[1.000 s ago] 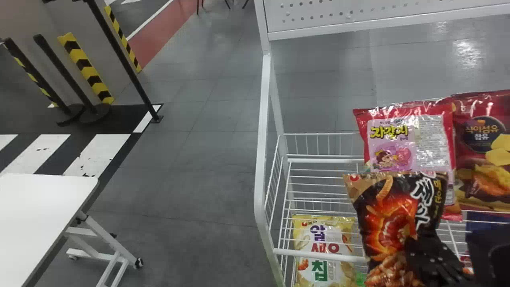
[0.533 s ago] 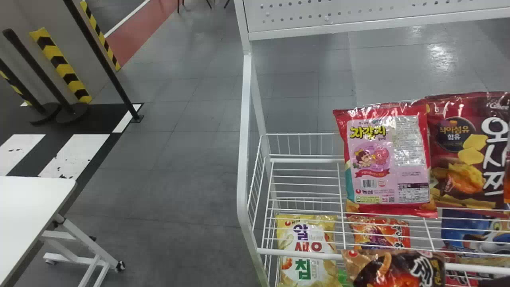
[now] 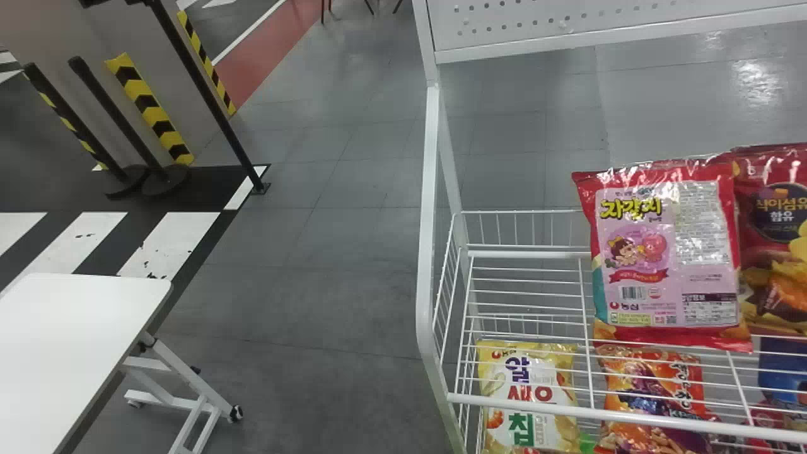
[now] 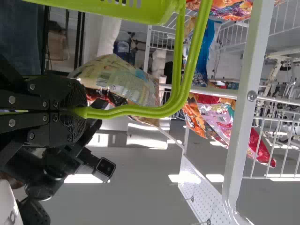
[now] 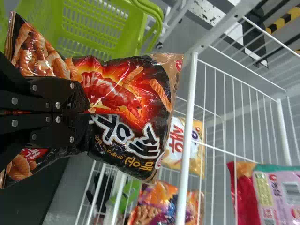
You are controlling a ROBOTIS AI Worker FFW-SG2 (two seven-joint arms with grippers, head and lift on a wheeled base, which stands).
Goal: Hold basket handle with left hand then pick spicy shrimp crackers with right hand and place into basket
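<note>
The right pincer (image 5: pixel 86 113) was closed down narrow on the spicy shrimp crackers (image 5: pixel 133 91), its flat black fingers pinching the glossy bag across its middle. The packet was dark, with a fiery red shrimp picture, curled crackers and a tan end, and its film puckered where the fingers gripped it. It was in the pincer's hold, outside the green basket (image 5: pixel 93 28) and near it.

The left pincer (image 4: pixel 77 112) was narrow too, holding the basket handle (image 4: pixel 140 111) at its fingertips. The handle's two green bars ran side by side away from the fingers, then bent toward the basket.

In the head view, a white wire rack (image 3: pixel 517 408) stood at the right. A red-and-pink snack bag (image 3: pixel 668 252) leaned on its upper wires, just beside a dark red bag (image 3: pixel 778 252). Seen through the wires, a yellow-and-white bag (image 3: pixel 529 397) and an orange bag (image 3: pixel 649 384) were lower down, a narrow gap between them. A perforated white panel (image 3: pixel 599 25) spanned the top of the rack's frame. Well apart from it, at the far left, black posts (image 3: pixel 120 120) leaned near a yellow-and-black striped guard (image 3: pixel 151 107).
</note>
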